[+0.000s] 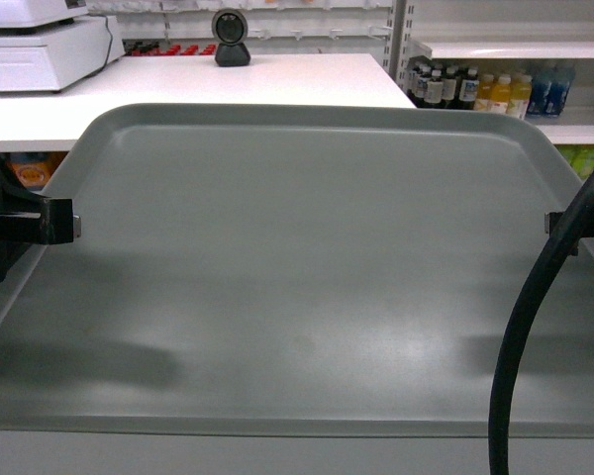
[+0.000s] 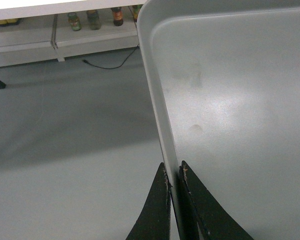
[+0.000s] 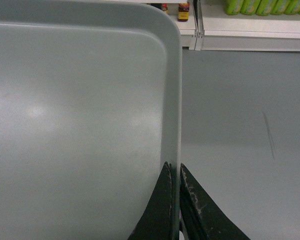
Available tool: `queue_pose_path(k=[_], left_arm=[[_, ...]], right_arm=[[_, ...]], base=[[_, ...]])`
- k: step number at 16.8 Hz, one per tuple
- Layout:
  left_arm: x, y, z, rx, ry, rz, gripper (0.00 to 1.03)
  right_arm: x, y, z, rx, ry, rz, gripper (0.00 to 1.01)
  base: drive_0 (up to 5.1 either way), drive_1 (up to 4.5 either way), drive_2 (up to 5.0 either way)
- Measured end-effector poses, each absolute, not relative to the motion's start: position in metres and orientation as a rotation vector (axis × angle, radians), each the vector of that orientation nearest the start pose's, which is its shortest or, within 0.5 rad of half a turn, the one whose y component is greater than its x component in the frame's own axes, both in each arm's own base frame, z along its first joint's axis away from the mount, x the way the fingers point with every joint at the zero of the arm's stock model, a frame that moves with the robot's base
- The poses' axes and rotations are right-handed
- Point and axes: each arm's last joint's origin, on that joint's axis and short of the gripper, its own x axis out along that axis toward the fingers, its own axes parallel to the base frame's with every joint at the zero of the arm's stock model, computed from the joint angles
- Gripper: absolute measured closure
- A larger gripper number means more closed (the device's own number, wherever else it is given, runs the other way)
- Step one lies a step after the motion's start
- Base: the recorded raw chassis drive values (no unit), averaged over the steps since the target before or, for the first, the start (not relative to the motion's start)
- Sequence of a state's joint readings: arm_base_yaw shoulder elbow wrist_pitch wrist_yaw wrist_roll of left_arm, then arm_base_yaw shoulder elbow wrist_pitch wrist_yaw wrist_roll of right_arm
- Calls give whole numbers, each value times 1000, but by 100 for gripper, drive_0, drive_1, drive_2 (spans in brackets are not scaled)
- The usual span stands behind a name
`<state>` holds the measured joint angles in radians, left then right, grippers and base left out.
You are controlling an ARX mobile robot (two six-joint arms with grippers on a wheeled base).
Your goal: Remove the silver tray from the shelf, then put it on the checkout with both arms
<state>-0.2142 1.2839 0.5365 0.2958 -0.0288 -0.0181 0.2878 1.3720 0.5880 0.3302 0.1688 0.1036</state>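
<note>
- Behind everything stand white store shelves [image 1: 535,47] lined with bottled drinks [image 1: 495,91], and a grey floor [image 2: 70,150] shows beneath in both wrist views.
- Ahead lies the wide white checkout tabletop [image 1: 277,84], bearing a round dark scanner on a black base [image 1: 232,38] and a white cash register [image 1: 40,45].
- Filling the head view, the large flat matte grey-green rectangular tray with a low raised rim [image 1: 307,267] hangs in the air, near the checkout.
- At its left rim the black left pincer gripper [image 2: 173,175] is clamped, one finger either side.
- On its right rim the black right pincer gripper [image 3: 173,172] pinches likewise.
- Down the right side a thick black cable [image 1: 520,336] curves.
</note>
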Motion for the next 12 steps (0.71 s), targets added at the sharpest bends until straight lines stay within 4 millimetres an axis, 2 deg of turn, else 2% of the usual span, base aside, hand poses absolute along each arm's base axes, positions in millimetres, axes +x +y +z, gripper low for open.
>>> queue_pose_path(k=[12], left_arm=[[247,-52,192,38,454,-172,99]], right_arm=[[260,74,190,-2,443,103,99]], base=[[-495,242,242]])
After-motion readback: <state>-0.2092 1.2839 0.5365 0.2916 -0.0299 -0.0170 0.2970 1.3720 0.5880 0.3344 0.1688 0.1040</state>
